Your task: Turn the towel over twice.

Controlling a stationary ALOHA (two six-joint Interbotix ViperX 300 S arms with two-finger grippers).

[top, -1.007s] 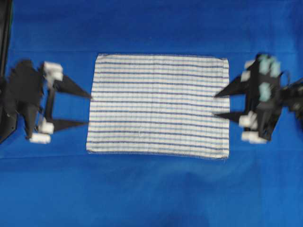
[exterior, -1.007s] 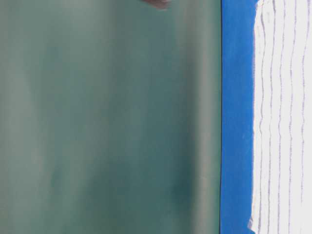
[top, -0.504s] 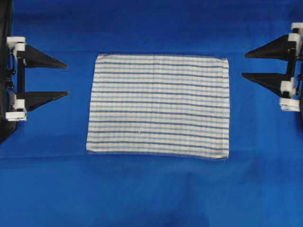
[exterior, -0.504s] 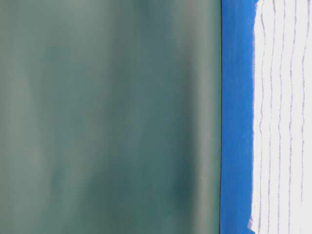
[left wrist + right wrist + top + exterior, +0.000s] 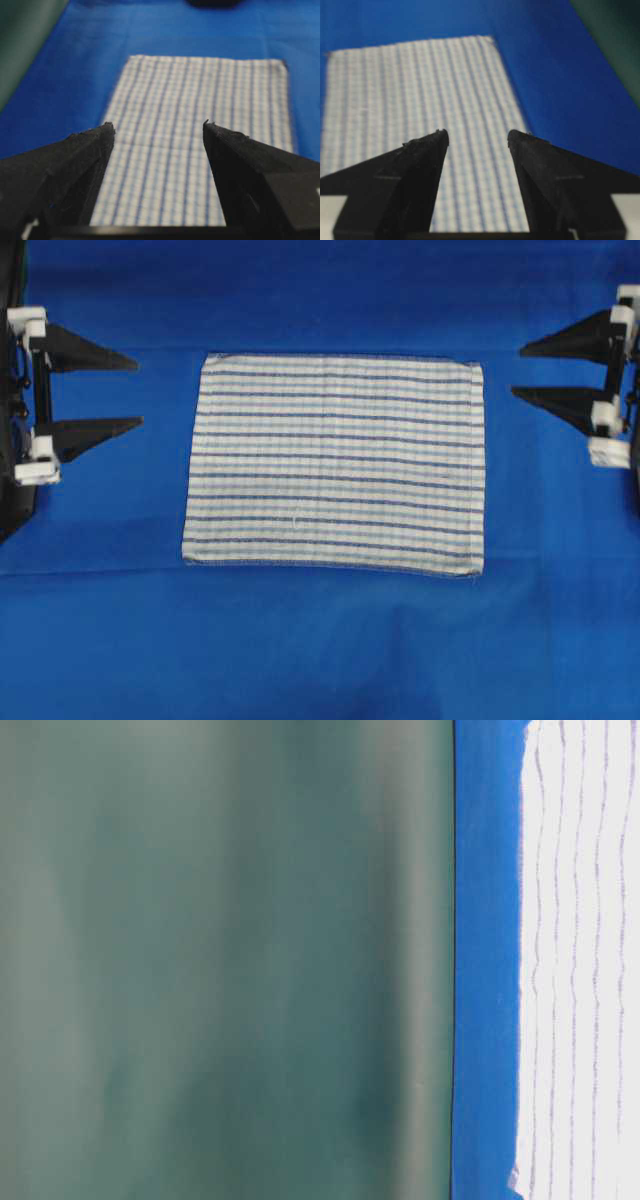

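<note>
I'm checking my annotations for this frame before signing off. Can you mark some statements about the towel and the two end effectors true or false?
1. The towel lies flat and spread out on the blue tablecloth. True.
2. The left end effector is clamped on the towel's edge. False: it is open and stands apart from the towel, over the tablecloth.
3. The right end effector is open and holds nothing. True.
4. The towel is folded in half. False: it lies as one flat rectangle, with all four edges showing in the overhead view.
5. Both end effectors point toward the towel from opposite sides. True.
</note>
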